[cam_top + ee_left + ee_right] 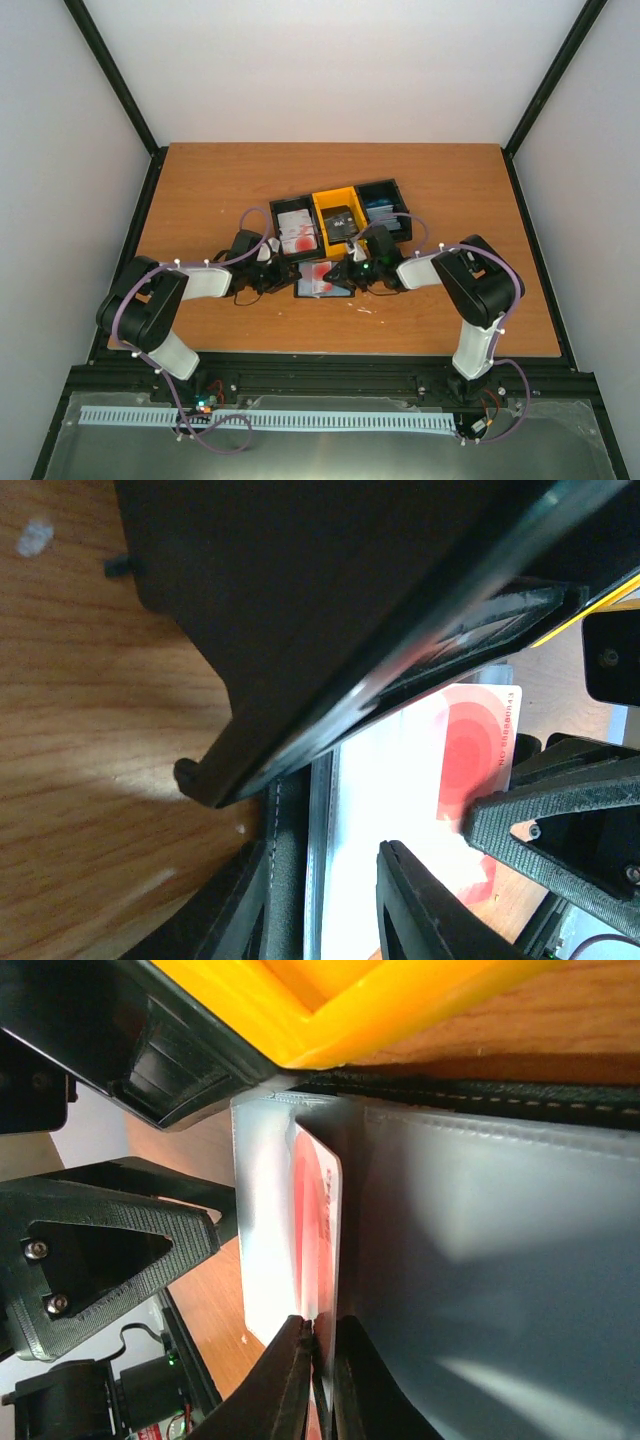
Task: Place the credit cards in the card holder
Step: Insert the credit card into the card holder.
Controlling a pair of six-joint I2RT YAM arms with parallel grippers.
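Note:
The black card holder (304, 290) lies open on the table just in front of the bins, pale lining up. A white credit card (322, 272) with a red blotch lies on it. My right gripper (322, 1345) is shut on this card (318, 1230), held edge-on with its far end inside a clear pocket of the holder (480, 1260). My left gripper (320, 847) has its fingers apart astride the holder's stitched left edge (288, 860), one finger on the lining. The card (470, 750) shows beyond it.
Three bins stand behind the holder: a black one (297, 232) with white and red cards, a yellow one (338, 222) holding a dark item, and a black one (385, 210) with blue cards. The bin wall (330, 600) is close above my left gripper.

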